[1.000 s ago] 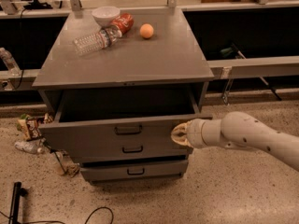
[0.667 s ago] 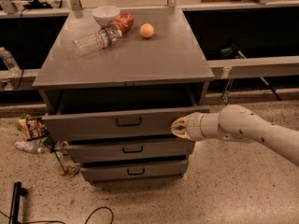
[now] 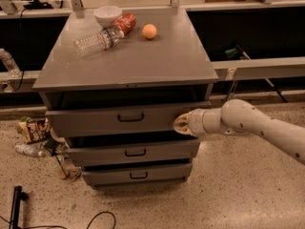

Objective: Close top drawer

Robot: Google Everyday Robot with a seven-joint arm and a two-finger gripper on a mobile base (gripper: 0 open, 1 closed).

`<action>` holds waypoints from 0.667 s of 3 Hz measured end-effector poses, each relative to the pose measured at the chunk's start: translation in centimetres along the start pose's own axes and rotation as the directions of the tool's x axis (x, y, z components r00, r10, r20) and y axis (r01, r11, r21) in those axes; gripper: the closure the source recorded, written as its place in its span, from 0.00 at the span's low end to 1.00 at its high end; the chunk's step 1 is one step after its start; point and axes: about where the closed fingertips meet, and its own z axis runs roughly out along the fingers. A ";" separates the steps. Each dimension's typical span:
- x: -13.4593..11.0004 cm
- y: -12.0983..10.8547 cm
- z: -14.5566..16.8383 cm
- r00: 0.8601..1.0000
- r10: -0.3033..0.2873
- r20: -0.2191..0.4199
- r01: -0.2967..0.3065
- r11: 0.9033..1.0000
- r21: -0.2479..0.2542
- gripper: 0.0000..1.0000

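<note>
Camera view: tool (image 3: 181, 124) at top drawer (image 3: 90, 121) right end, contact unclear.

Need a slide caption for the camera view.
Robot's gripper at the right end of the partly open top drawer of a grey cabinet.

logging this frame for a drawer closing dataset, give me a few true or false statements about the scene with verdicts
1. The top drawer is fully shut. False: it sticks out, with a dark gap above its front.
2. The gripper is at the right end of the top drawer's front. True.
3. An orange lies on the cabinet top. True.
4. The plastic bottle stands upright. False: it lies on its side.
5. The white bowl is on the floor. False: it sits at the back of the cabinet top.
</note>
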 end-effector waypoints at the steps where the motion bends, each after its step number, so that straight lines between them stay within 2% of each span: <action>1: -1.4 1.7 -1.5 0.998 0.049 0.034 -0.048 0.998 -0.046 1.00; 2: -4.0 2.5 -5.2 0.988 0.136 0.070 -0.130 0.988 -0.080 1.00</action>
